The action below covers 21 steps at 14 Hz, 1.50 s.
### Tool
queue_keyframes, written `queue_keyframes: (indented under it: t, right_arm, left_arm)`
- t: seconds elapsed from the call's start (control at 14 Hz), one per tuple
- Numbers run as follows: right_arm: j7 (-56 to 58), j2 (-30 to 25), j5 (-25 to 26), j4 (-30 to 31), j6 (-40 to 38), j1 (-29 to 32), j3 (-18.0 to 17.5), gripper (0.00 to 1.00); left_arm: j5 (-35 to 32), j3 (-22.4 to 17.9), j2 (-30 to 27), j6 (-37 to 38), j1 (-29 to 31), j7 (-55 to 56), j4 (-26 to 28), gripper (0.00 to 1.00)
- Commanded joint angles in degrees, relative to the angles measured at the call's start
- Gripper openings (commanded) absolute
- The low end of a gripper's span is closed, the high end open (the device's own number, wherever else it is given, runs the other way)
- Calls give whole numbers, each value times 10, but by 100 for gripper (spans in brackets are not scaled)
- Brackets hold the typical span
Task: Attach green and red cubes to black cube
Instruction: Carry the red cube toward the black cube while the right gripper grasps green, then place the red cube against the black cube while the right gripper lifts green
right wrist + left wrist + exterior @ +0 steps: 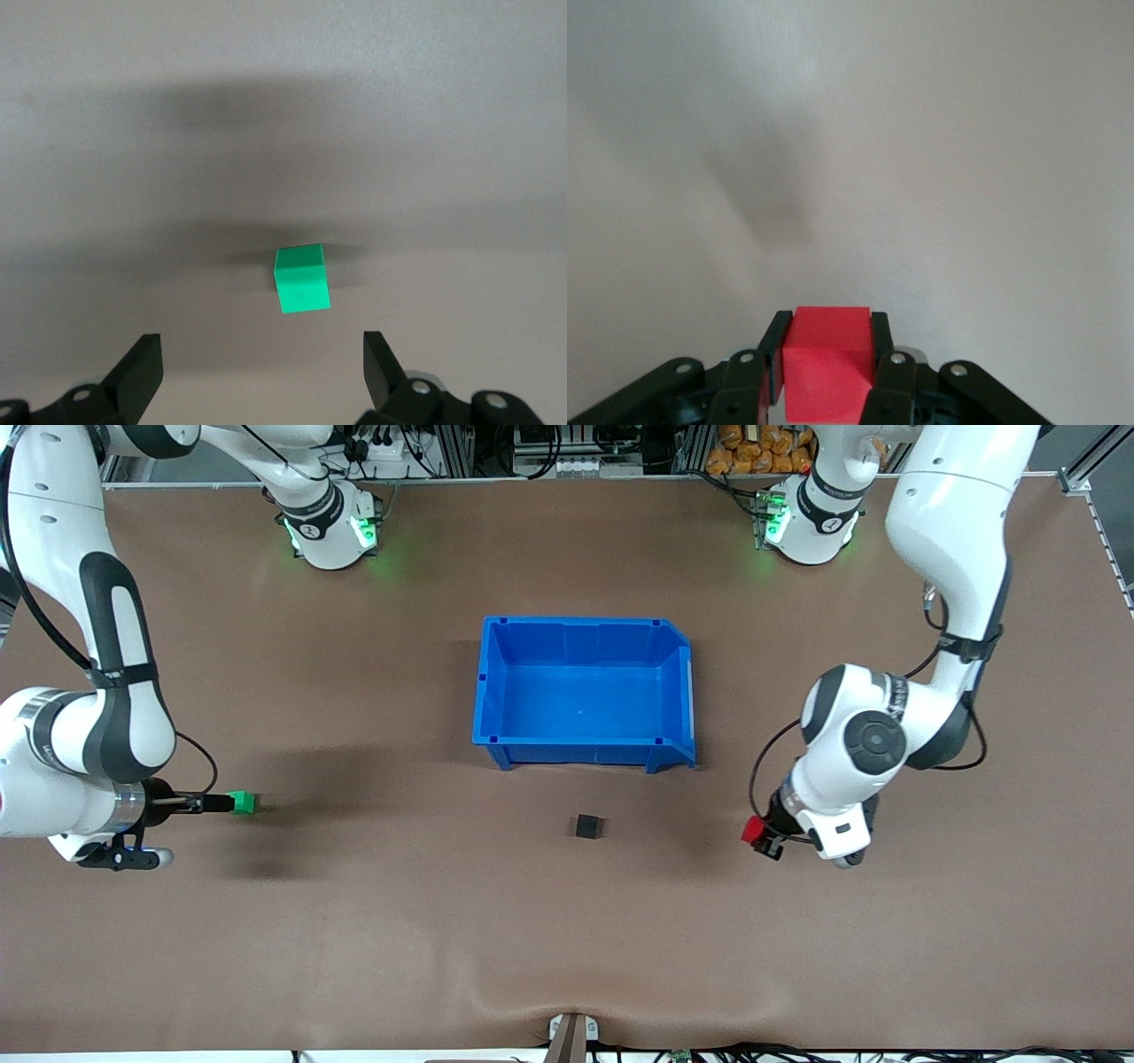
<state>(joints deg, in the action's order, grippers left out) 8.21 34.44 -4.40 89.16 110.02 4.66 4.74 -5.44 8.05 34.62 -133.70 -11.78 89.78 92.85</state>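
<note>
Desk: brown desk [372, 957] with both arm bases along its edge farthest from the front camera.
Left hand: left hand [760, 840] sits well above the desk toward the left arm's end, fingers [882, 354] closed tight on the two sides of the red cube [827, 359].
Red cube: held in the left hand, seen in the front view at the hand's tip [752, 830]; it does not touch the desk.
Right hand: right hand [261, 372] is toward the right arm's end of the desk, fingers [142, 367] spread wide with nothing between them.
Green cube: green cube [301, 279] lies on the desk just ahead of the right hand's open fingers, not gripped; in the front view it shows at the fingertips [242, 802].
Black cube: black cube [587, 826] rests alone on the desk, between the two hands, nearer the left one, and well apart from both.
Bin: blue bin [496, 691] stands on the desk, farther from the front camera than the black cube, nothing inside.
</note>
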Motion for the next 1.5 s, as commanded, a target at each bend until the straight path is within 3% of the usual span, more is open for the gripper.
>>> queue_keyframes:
  t: [0.0, 0.36, 0.5, 0.64, 1.14, 1.28, 1.35, 1.42]
  right_arm:
    - [-2, 18, -5, 2, 22, 10, -6, 100]
    - [-2, 29, -5, 13, 25, 10, -7, 100]
    - [4, 33, -1, 13, 25, 10, -6, 100]
    - [6, 43, 2, 15, 24, 10, -6, 91]
    - [30, 57, 2, 30, 60, 16, -6, 91]
    - [31, 59, 3, 34, 66, 18, -6, 71]
    - [32, 60, 3, 34, 65, 18, -6, 55]
    - [32, 60, 3, 34, 66, 18, -6, 44]
  left_arm:
    - [11, -3, 40, 20, -30, 127, -63, 0]
    - [64, -4, 71, 27, -62, 232, -101, 0]
    - [64, -5, 97, 49, -73, 274, -144, 0]
    - [57, -9, 126, 65, -100, 268, -171, 0]
    - [55, -18, 170, 60, -148, 193, -200, 0]
    - [56, -28, 182, 52, -163, 192, -207, 0]
    - [56, -28, 185, 52, -166, 192, -207, 0]
    - [56, -28, 186, 52, -167, 193, -206, 0]
